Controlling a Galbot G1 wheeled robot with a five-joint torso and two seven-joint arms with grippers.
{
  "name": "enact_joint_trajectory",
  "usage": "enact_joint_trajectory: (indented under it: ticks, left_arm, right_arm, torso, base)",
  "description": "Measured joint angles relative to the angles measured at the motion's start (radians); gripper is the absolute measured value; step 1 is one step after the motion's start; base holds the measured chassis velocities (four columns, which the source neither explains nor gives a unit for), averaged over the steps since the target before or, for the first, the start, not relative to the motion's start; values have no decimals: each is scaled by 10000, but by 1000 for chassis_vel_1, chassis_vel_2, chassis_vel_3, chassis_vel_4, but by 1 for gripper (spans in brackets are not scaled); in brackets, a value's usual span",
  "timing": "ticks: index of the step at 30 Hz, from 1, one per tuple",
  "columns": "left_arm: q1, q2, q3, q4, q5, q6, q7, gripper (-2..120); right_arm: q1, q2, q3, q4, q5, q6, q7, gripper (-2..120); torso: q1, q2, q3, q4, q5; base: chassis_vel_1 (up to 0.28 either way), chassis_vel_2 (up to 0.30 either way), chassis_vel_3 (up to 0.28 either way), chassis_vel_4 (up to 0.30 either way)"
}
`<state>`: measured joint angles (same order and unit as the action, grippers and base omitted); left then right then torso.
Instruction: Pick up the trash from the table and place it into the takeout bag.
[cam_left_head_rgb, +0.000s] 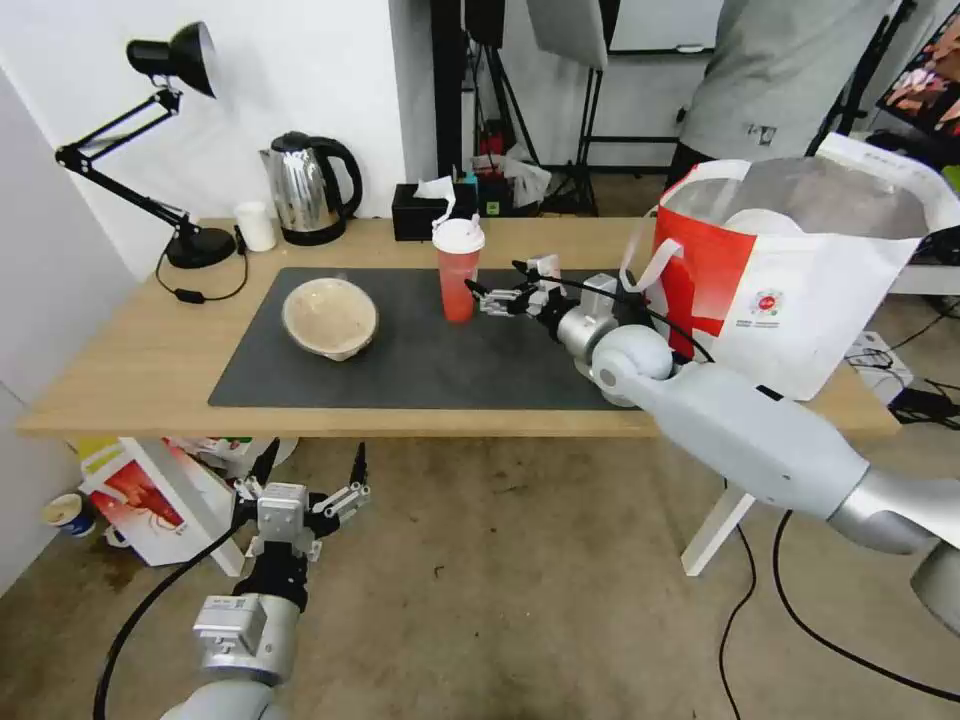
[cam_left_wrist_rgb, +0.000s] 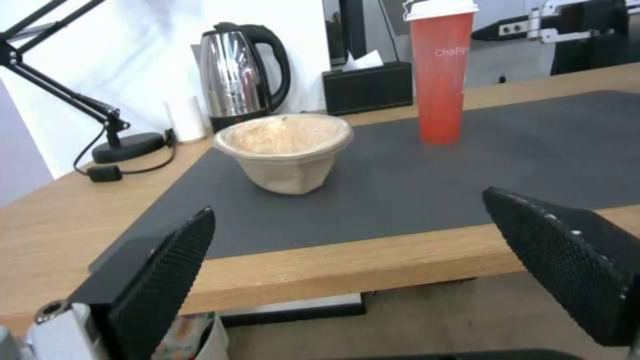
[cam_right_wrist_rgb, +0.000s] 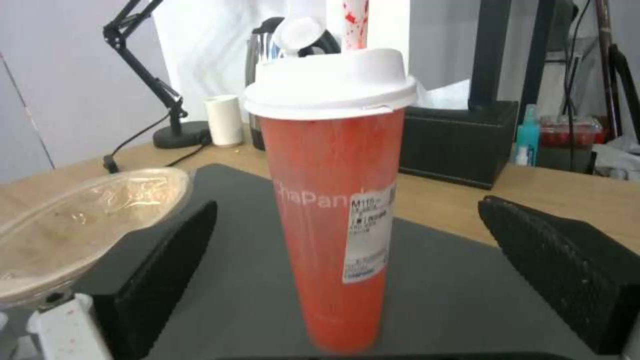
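The bench (cam_left_head_rgb: 130, 370) is light wood with a smooth, faintly satin grain, and the mat (cam_left_head_rgb: 440, 355) on it is dark grey and matt. On the mat, the beige bowl (cam_left_head_rgb: 330, 318) looks like rough, dull paper pulp, while the red cup (cam_left_head_rgb: 458, 270) beside it is glossy translucent plastic under a smooth white plastic lid, with a paper label. Behind the mat, the kettle (cam_left_head_rgb: 308, 188) is mirror-bright metal with shiny black plastic. The takeout bag (cam_left_head_rgb: 800, 290) shows crinkled silver foil lining. Pincer pads (cam_right_wrist_rgb: 567, 265) are black, finely knurled.
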<state>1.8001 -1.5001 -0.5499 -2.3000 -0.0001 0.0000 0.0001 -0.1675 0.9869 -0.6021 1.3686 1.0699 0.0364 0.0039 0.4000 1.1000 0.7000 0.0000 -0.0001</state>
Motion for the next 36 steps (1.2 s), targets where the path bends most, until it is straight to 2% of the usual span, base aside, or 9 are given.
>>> enact_joint_trajectory:
  ticks: [36]
  left_arm:
    - [0, 0, 0, 0, 0, 0, 0, 100]
  right_arm:
    - [621, 1587, -422, -2136, -143, 241, -422, 100]
  torso:
    - [-1, 0, 0, 0, 0]
  base:
    - [0, 0, 0, 0]
